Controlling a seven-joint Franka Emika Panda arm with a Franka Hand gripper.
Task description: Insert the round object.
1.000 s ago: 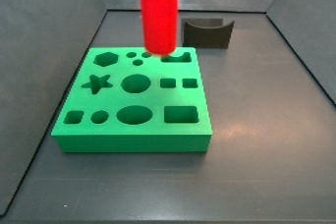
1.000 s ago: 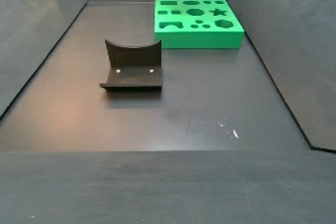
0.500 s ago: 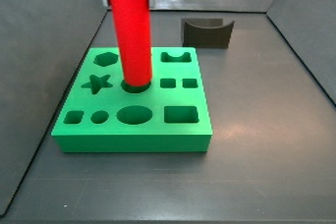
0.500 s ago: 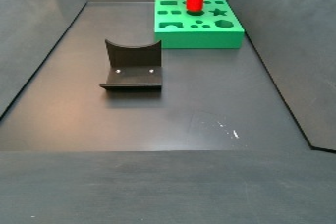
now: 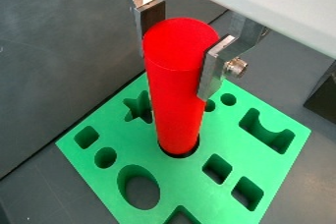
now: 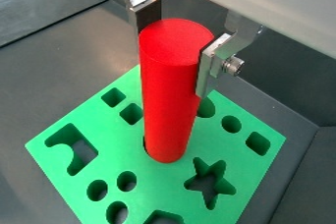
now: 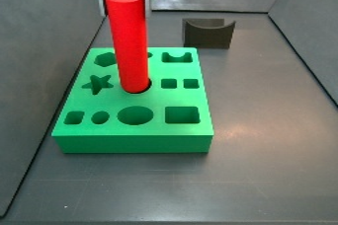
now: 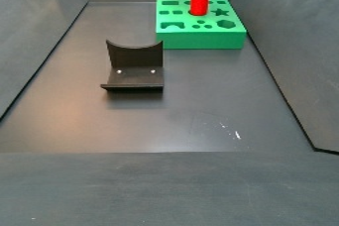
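While the round object (image 5: 178, 81) stands upright with its lower end in the large round hole at the middle of the green block (image 5: 118, 154), my jaws sit at its top, one silver plate on either side; from the wrist views I cannot tell for certain whether the pads still press it or have just let go. Item: gripper (image 6: 175, 33), over the block's centre, plates flanking the cylinder's upper end. Item: round object, red, smooth, vertical in both side views (image 7: 128, 39), most of its length above the block. Item: green block, on the desk (image 8: 172, 121) near the back wall, other cut-outs (star, squares, small circles) vacant. Item: fixture (image 8: 133, 67), well apart from the block, not involved. Handling note, as judgement: keep the cylinder plumb, push straight down without side load so it does not bind on the hole's rim, and part the jaws only once it has bottomed.
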